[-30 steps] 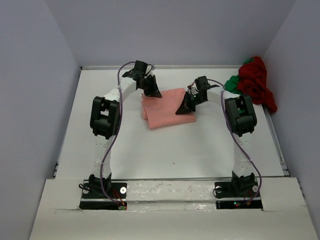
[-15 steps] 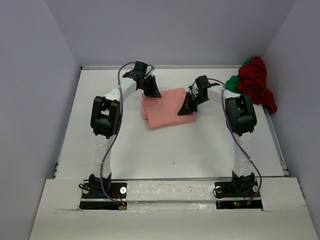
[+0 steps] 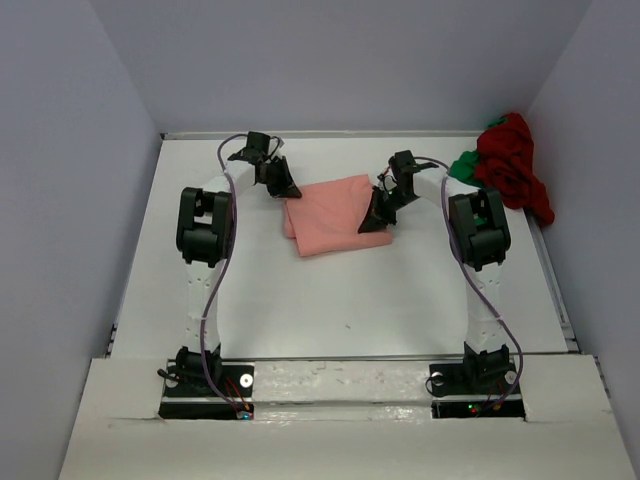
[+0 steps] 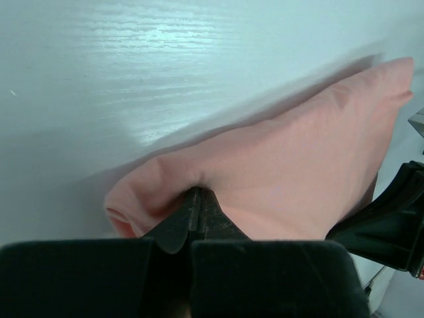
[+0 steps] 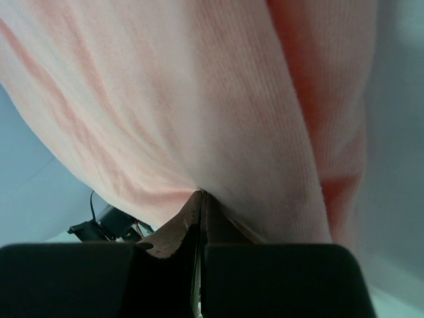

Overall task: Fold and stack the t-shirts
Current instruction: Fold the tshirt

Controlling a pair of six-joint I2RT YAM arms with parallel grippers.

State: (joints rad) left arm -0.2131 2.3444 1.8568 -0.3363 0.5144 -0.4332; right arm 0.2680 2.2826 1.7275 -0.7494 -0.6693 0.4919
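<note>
Claws both shut against salmon-pink shirt

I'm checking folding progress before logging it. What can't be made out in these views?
- Green t-shirt: top view, mostly buried under the crumpled dark red t-shirt; its full shape is hidden.
- Salmon-pink t-shirt: its layer count is unclear; the right gripper covers its right edge from above, and the right wrist view cuts it off.
- Left gripper: too small from above; the left wrist view shows only closed tips pressing on cloth.
</note>
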